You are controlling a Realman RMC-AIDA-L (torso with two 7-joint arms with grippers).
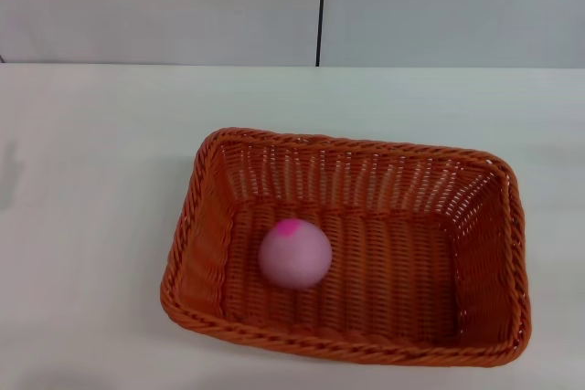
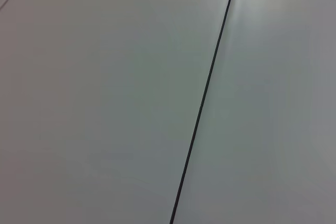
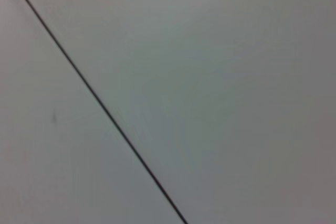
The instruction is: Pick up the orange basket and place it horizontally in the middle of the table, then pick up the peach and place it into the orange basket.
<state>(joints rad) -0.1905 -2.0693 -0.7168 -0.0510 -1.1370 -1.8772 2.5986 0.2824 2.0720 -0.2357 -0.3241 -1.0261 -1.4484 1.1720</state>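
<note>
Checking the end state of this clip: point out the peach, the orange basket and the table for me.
peach (image 1: 294,256), head view, middle of its pale-pink surface.
orange basket (image 1: 187,216), head view, braided rim on the robot's left.
table (image 1: 91,226), head view, bare white top left of the basket.

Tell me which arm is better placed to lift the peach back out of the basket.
Left, though only slightly. The peach lies left of centre in the basket on the table. Neither gripper is in view, so this rests on the peach's position alone.
</note>
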